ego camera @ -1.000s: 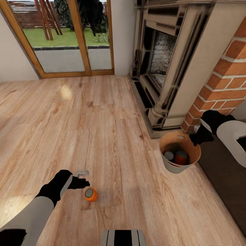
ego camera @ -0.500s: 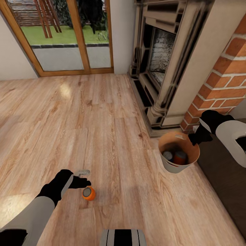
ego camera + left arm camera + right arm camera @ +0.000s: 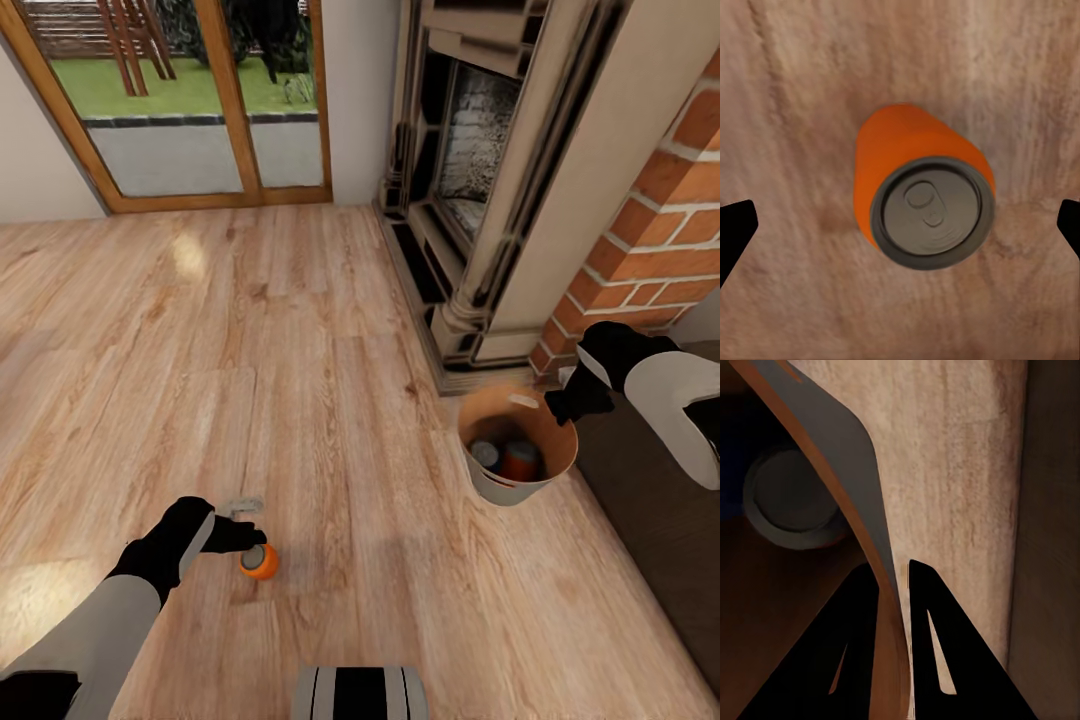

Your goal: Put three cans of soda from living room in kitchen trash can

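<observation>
An orange soda can [image 3: 259, 561] stands upright on the living room's wood plank floor, grey top up. My left gripper [image 3: 246, 523] hangs just above it, open; in the left wrist view the can [image 3: 922, 187] lies between the widely spread fingertips [image 3: 735, 232]. My right gripper [image 3: 572, 402] is shut on the rim of the trash can [image 3: 505, 490], one finger on each side of the wall [image 3: 866, 487]. Inside the bin stand the dark blue can [image 3: 487, 455] and the second orange can [image 3: 522, 461]. A grey can top [image 3: 791, 499] shows inside the bin.
The cream fireplace [image 3: 520, 180] and its brick column [image 3: 660, 230] rise just behind the bin. A dark brown surface [image 3: 650, 520] runs along the right under my right arm. Wood-framed glass doors [image 3: 200, 110] stand at the far wall. My base [image 3: 360, 695] shows at the bottom.
The whole view has shifted slightly, so the camera moved. The orange can now sits a little closer under my left gripper. My right gripper still holds the bin's rim.
</observation>
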Motion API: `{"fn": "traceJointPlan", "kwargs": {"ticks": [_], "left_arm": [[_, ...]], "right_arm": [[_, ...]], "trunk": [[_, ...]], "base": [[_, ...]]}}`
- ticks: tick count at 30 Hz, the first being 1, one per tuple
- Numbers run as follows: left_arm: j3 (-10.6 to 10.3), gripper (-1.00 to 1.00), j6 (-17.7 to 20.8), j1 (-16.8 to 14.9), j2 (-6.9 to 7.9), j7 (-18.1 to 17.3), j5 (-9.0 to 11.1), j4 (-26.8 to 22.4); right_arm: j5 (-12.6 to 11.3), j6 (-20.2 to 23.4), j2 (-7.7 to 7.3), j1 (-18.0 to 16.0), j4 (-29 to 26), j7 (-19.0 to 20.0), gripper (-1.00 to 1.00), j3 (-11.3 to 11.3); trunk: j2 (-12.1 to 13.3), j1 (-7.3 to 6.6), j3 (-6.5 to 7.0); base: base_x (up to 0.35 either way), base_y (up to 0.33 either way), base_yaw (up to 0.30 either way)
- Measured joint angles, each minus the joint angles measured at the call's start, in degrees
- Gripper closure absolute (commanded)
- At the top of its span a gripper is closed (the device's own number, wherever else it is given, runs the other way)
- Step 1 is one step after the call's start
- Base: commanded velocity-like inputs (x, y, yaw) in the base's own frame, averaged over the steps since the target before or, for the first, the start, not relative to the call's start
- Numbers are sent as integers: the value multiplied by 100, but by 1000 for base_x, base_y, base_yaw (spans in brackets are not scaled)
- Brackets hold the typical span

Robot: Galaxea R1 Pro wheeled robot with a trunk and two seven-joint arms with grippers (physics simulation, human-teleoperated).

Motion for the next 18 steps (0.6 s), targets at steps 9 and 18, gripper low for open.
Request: {"fn": "traceJointPlan", "kwargs": {"ticks": [9, 18], "left_arm": [[-4, -100, -5, 0, -4, -9, 1, -43], [0, -100, -4, 0, -5, -15, 11, -65]], "right_arm": [[-29, 5, 7, 0, 1, 1, 100, -34], [-19, 3, 10, 0, 1, 1, 100, -25]], "trunk": [[-5, 7, -131], [-5, 6, -152]], "base": [[6, 0, 0], [50, -4, 0]]}}
